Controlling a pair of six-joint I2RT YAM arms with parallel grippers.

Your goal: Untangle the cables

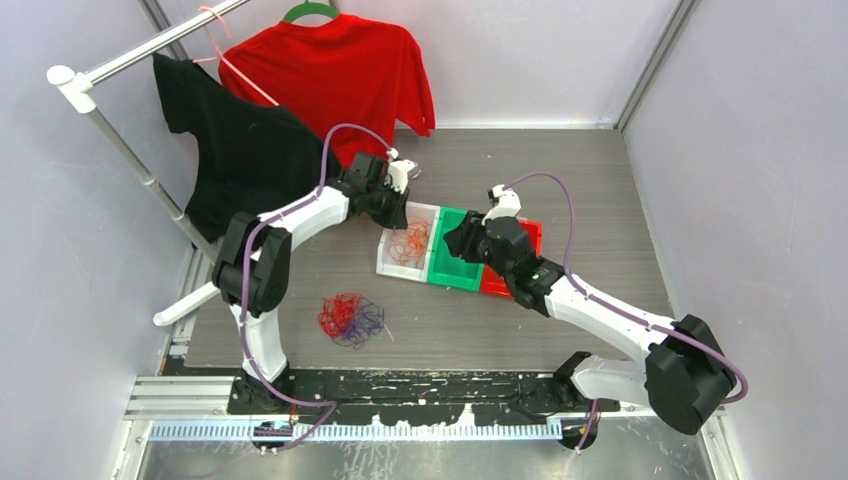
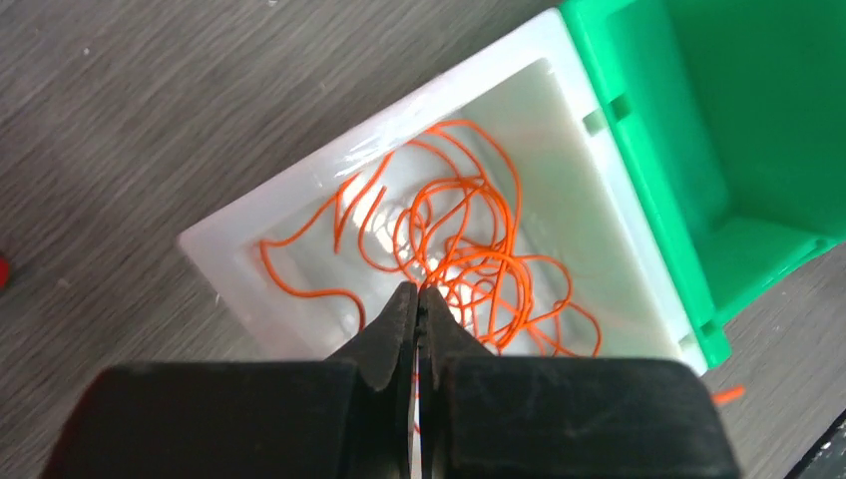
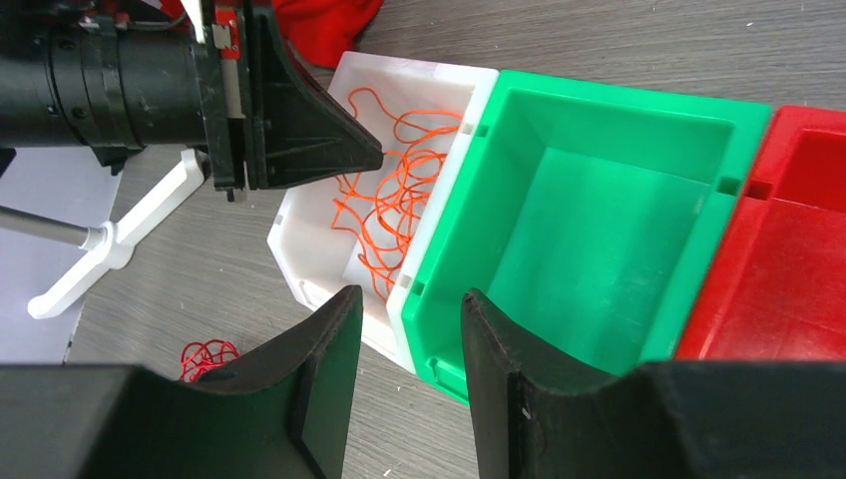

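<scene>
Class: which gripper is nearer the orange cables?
Left. The left gripper is at the orange cables in the white bin; the right gripper hovers apart, by the green bin.

There are three bins: one white bin point(image 3: 439, 82), one green bin point(image 3: 599, 190) and one red bin point(image 3: 788, 259). The thin wires make two clumps: one orange clump point(image 3: 394, 205) and one red and blue tangle point(image 1: 351, 318) (the single wires inside are too fine to count). I count two shirts, one red shirt point(image 1: 330, 75) and one black shirt point(image 1: 235, 150), and two hangers, one green hanger point(image 1: 310, 12) and one pink hanger point(image 1: 225, 45). There is one rack point(image 1: 120, 60). There are two arms, the left arm point(image 1: 300, 212) and the right arm point(image 1: 600, 310), and two grippers, the left gripper point(image 2: 417, 289) and the right gripper point(image 3: 409, 294), each with two fingers.
</scene>
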